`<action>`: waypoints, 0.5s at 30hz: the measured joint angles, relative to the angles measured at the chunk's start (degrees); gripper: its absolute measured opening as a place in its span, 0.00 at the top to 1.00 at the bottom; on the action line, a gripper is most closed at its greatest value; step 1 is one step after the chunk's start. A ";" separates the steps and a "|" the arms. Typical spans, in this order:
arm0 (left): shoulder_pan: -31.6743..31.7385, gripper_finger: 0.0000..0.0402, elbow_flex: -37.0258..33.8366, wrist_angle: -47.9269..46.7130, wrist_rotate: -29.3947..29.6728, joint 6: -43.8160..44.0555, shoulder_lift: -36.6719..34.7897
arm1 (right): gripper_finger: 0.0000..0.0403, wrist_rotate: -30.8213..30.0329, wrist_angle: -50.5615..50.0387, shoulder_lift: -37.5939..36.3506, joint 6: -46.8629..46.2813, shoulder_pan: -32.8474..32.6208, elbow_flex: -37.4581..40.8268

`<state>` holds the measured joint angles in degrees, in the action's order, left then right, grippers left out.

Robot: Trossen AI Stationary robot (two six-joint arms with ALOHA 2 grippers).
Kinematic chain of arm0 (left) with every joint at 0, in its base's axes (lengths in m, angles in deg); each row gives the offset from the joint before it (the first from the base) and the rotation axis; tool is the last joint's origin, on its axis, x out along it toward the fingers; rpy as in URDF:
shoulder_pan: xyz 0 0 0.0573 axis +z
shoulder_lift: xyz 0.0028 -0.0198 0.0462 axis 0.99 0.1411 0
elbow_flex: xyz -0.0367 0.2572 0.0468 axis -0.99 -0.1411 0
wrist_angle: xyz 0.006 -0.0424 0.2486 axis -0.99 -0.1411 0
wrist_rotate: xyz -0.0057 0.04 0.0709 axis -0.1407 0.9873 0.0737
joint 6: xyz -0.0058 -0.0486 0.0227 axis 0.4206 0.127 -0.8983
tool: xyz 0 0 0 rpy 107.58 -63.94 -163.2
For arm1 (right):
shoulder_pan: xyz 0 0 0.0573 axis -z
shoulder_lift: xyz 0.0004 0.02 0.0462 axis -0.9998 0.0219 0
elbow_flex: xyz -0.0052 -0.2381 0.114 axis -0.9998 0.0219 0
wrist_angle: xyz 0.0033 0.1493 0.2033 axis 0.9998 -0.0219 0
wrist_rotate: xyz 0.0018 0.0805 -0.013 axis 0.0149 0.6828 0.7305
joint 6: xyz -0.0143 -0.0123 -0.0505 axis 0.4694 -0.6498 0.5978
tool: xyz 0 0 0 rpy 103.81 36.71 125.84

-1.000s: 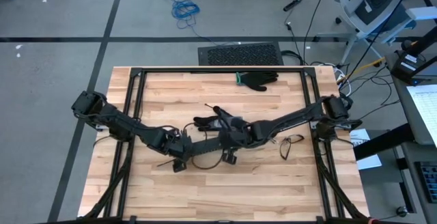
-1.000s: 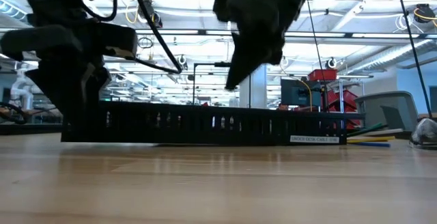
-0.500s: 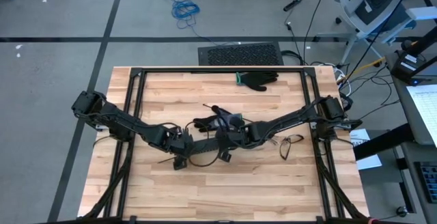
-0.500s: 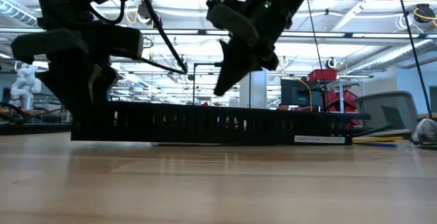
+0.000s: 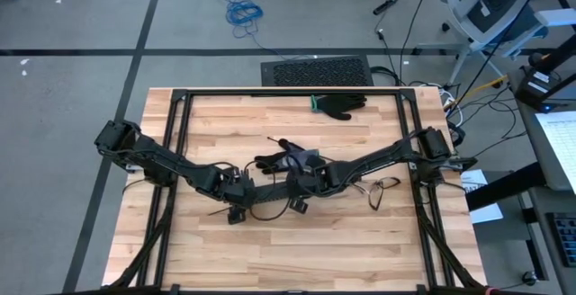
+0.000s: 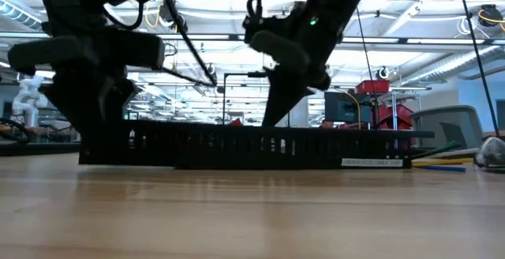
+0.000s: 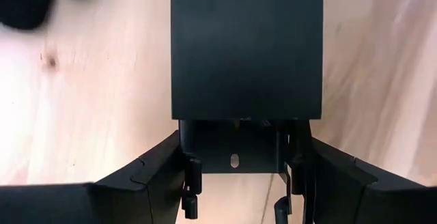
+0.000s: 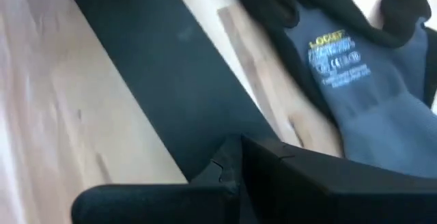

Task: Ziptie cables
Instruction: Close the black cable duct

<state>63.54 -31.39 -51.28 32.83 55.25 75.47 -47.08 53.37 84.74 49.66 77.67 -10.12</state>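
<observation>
Bracing the channel (image 7: 246, 46) mid-frame, the left gripper (image 7: 235, 176) clamped its end, seemingly to steady it, while the closed, empty right gripper (image 5: 290, 171) hovered beside a glove (image 8: 348, 67)

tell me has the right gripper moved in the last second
Yes. In the low view the right gripper has dropped from above the black slotted channel down to its top edge.

Grey glove (image 8: 355, 87), upper right of right wrist view: yellow print, illegible. Black slotted channel (image 6: 260, 144), low view: white label strip at right end, illegible.
</observation>
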 joint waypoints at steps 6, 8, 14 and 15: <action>0.00 0.39 -0.20 -0.83 -0.21 0.15 0.09 | 1.00 1.00 7.85 5.14 -1.31 0.64 -0.37; 0.00 0.39 -0.20 -0.79 -0.22 0.13 0.09 | 1.00 2.38 10.54 5.97 -2.53 0.66 -0.33; 0.11 0.39 -0.20 -0.55 -0.63 0.11 0.38 | 1.00 4.32 16.91 7.31 -4.52 0.66 -0.16; 0.22 0.39 -0.19 -0.51 -0.65 0.09 0.38 | 1.00 4.69 18.59 7.73 -4.82 0.68 -0.08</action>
<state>63.76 -31.58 -51.79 32.18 55.33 75.84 -42.39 71.97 92.47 44.85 78.35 -10.20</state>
